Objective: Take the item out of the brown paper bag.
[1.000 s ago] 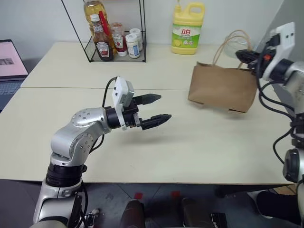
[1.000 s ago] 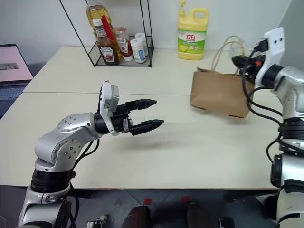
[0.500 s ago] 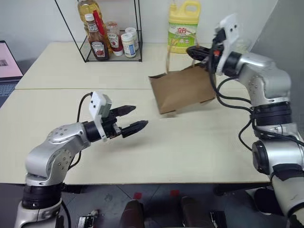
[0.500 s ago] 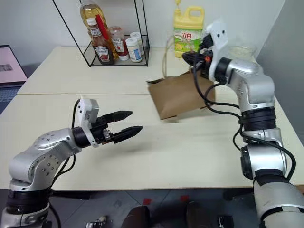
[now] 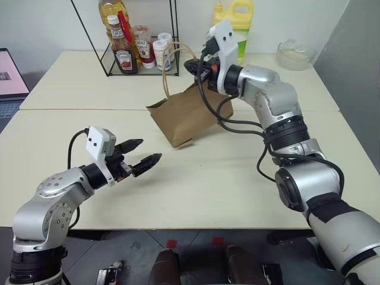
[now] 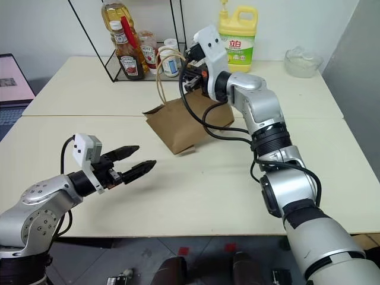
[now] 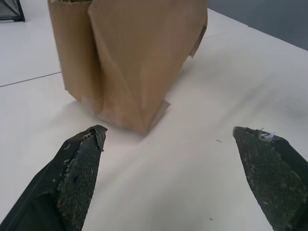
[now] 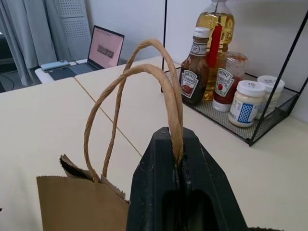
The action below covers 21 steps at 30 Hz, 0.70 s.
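The brown paper bag (image 5: 187, 116) hangs tilted over the middle of the table, its lower corner at or just above the tabletop. My right gripper (image 5: 193, 64) is shut on both twisted loop handles (image 8: 144, 72) above the bag's mouth. My left gripper (image 5: 148, 149) stands open near the table's front left, pointing at the bag and a short way from it, with nothing between its fingers (image 7: 79, 168). In the left wrist view the bag (image 7: 130, 57) stands just ahead of them. The item is hidden.
A black wire rack (image 5: 139, 44) with sauce bottles and jars stands at the back left. A yellow detergent jug (image 5: 234, 18) is behind the right arm, a glass bowl (image 5: 295, 53) at the back right, and a laptop (image 5: 9, 74) at the far left edge.
My right gripper has carried the bag by its handles from the table's right side leftward to the middle. My left arm has drawn left and lower, still open.
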Tool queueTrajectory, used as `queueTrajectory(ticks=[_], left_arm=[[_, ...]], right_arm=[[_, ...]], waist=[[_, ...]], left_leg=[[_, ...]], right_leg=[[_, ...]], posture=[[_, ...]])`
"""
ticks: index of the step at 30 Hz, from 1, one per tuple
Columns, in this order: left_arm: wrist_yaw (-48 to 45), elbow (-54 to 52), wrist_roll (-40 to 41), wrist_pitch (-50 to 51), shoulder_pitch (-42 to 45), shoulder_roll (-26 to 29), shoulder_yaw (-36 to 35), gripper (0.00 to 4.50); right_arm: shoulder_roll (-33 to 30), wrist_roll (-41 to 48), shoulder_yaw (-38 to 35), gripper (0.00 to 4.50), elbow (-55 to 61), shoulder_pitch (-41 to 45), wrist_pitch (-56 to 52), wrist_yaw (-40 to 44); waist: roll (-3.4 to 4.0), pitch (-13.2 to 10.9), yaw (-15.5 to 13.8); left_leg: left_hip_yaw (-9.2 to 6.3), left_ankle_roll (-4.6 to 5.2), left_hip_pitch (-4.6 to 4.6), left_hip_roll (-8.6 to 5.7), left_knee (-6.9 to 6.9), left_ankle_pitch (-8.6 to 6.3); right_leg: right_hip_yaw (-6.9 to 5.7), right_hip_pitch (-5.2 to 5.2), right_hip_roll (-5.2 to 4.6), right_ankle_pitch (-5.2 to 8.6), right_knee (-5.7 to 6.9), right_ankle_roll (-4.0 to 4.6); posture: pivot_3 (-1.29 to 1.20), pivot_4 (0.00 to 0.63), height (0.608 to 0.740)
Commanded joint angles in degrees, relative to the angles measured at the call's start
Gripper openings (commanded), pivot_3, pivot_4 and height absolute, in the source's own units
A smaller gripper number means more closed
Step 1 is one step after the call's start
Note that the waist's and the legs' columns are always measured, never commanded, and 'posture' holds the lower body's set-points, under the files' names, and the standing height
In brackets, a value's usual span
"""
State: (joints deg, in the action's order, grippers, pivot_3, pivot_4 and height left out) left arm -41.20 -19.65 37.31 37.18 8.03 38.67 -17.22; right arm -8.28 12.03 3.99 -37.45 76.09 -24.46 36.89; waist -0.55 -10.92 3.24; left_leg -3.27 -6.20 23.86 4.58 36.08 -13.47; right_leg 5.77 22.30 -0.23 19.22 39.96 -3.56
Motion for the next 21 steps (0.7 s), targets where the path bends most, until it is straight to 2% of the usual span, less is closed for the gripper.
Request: queueTrajectory(ticks=[1,12,21], left_arm=[[0.7,-0.2,-0.4,-1.5,0.0,0.6,-2.2,4.50],[1.2,2.2,-1.6,-3.0,0.7,0.9,-2.7,4.50],[2.7,1.4,-1.7,-2.4,2.5,0.0,-0.8,4.50]], right_arm=[[1.1,-0.4,-1.4,0.03,0.1,4.8,3.1,-1.6],[5.5,-2.6,-2.6,0.03,-11.1,11.8,5.9,-8.0],[6.7,-4.0,-3.3,0.03,-16.5,13.4,8.2,-10.4]], waist=[[0.00,0.0,0.0],[-0.01,0.0,0.2],[-0.01,0.0,0.2]], left_leg=[[0.00,0.00,-0.01,0.00,0.00,0.00],[0.00,0.01,0.00,0.01,-0.01,0.00],[0.00,0.00,0.00,0.01,-0.01,0.00]], right_leg=[[0.00,0.00,0.00,0.00,0.01,0.00],[-0.02,0.02,0.00,0.00,0.03,0.01],[-0.02,0.02,0.00,0.00,0.03,0.01]], posture=[[0.00,0.150,0.740],[0.00,0.150,0.740],[0.00,0.150,0.740]])
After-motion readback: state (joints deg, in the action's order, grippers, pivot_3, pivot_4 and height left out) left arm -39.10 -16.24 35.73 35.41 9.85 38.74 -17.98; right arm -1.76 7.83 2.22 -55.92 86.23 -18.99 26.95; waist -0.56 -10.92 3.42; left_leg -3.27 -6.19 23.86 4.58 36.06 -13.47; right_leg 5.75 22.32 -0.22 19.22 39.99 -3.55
